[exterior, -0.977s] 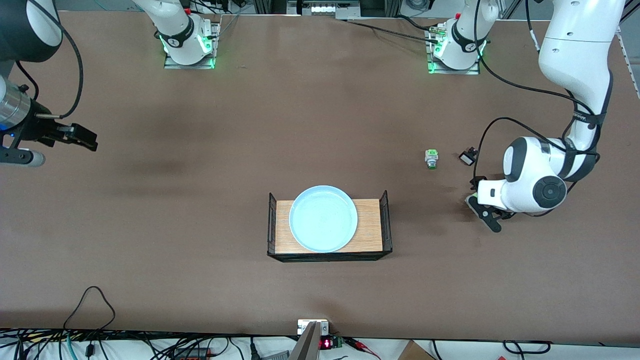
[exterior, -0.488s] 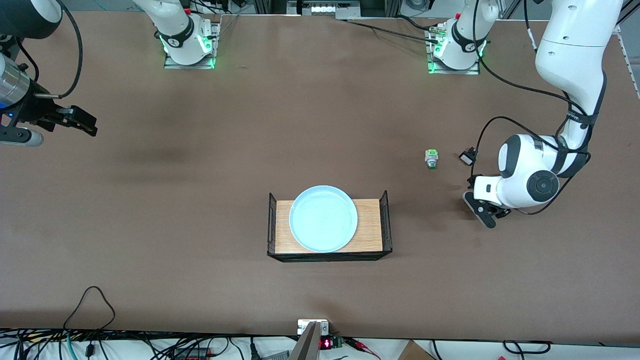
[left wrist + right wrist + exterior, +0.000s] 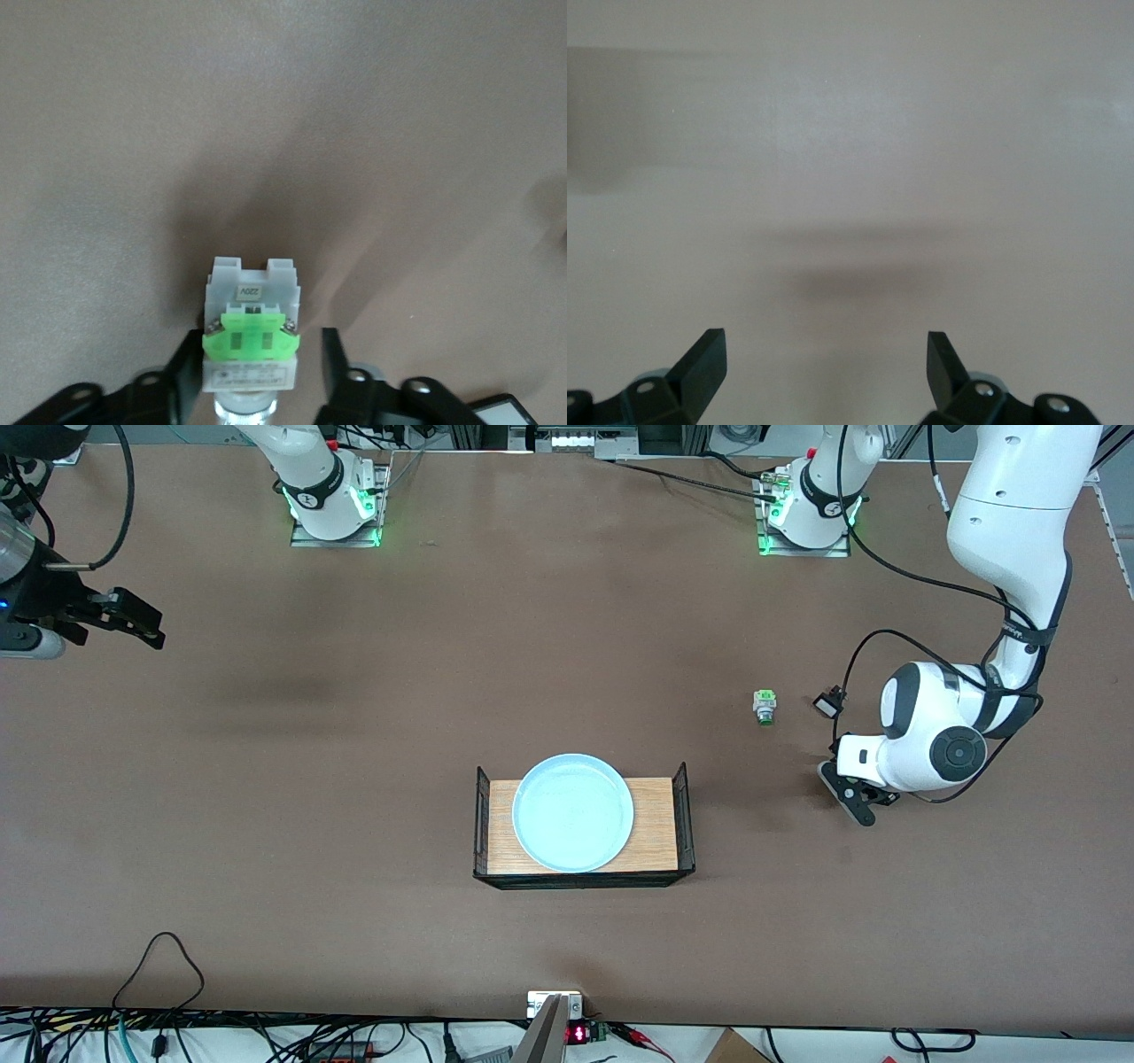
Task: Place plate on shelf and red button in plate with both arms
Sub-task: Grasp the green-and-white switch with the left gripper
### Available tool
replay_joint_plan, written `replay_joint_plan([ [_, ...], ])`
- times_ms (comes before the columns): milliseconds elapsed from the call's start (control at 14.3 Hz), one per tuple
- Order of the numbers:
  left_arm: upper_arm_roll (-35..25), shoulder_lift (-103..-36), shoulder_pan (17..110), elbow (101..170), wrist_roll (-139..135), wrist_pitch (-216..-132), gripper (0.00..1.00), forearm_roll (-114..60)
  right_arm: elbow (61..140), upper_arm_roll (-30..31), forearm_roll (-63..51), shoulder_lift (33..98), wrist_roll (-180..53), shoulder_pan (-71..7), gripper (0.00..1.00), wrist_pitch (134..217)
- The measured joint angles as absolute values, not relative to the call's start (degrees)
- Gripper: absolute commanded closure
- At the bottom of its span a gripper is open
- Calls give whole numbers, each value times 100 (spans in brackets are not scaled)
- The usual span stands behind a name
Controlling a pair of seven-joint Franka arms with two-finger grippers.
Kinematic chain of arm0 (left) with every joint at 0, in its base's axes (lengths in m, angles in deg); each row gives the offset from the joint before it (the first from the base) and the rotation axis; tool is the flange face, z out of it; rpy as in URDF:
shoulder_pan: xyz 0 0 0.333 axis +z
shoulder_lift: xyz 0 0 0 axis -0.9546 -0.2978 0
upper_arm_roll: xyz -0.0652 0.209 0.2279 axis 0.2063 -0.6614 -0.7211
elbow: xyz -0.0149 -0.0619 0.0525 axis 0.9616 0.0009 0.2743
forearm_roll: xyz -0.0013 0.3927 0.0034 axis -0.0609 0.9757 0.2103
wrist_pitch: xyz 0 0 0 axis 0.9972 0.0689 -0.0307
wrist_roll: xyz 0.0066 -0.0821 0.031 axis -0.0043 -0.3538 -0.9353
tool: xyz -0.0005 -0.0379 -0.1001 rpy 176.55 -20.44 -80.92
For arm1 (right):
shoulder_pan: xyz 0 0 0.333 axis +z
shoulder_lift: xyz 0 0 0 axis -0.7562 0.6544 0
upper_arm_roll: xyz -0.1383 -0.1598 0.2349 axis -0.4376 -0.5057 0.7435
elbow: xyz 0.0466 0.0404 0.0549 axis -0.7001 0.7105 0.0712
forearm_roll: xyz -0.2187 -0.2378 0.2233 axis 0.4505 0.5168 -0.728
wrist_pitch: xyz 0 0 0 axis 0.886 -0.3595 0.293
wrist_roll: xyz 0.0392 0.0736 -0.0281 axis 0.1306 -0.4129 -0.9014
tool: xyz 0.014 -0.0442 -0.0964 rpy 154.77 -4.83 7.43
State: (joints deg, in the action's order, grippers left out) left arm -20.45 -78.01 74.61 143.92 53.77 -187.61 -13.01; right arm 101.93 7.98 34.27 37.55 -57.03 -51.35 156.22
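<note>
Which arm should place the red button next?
Left. Its claw is already at the red button, cap hidden. The right claw hangs open over bare table at the right arm's end, nowhere near it.

A pale light-blue round plate (image 3: 573, 812) lies on a light wood-grain tray with black mesh ends (image 3: 657, 825). The table (image 3: 354, 779) is plain matte brown. The small switch (image 3: 252, 335) between the left gripper's open fingers has a silvery-white body and bright green block. Both grippers are black, the right gripper (image 3: 825, 363) included.
</note>
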Motion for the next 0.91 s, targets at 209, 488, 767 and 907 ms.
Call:
replay_joint_plan([
  [209, -2040, -7789, 7458, 14390, 5717, -18762, 77, -1298, 10305, 789, 3373, 3624, -5703, -5135, 0, 15567],
  [488, -2039, -7713, 7458, 14362, 5868, -18737, 83, -1298, 10949, 775, 3369, 3162, -5706, -5135, 0, 15784],
  [767, -2019, -7431, 7437, 13942, 5873, -17796, 83, -1298, 11008, 757, 3369, 3058, -5720, -5135, 0, 15800],
  [907, -1989, -7335, 7420, 13654, 5872, -17343, 83, -1298, 10961, 759, 3368, 3100, -5722, -5133, 0, 15802],
])
